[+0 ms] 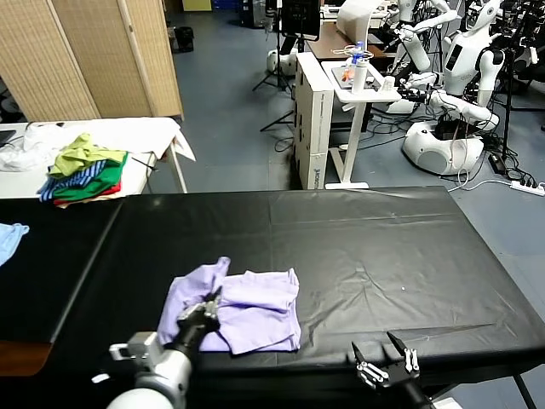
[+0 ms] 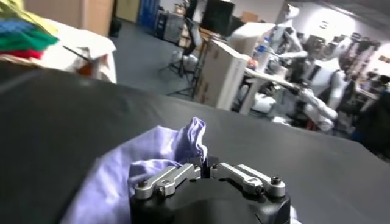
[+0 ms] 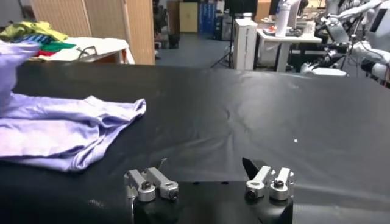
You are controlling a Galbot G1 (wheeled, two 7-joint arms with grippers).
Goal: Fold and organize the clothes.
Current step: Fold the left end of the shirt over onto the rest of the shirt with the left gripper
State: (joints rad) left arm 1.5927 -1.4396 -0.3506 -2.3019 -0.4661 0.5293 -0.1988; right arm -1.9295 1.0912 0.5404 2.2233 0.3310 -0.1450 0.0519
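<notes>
From the head view, the thin pale lavender T-shirt (image 1: 243,308) lies crumpled near the front edge of the black-covered table (image 1: 375,247), the left gripper (image 1: 207,308) pinched on its cloth. The left wrist view shows a raised fold caught between closed jaws; thin fabric could slip free. In the right wrist view, the right gripper (image 3: 210,179) waits spread apart, off the shirt.

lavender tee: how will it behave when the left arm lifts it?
The lavender T-shirt is probably floppy: it lies crumpled in soft folds. Likely light, since the pinched corner stands up in the left gripper. It may drag and unfold across the black table.
</notes>
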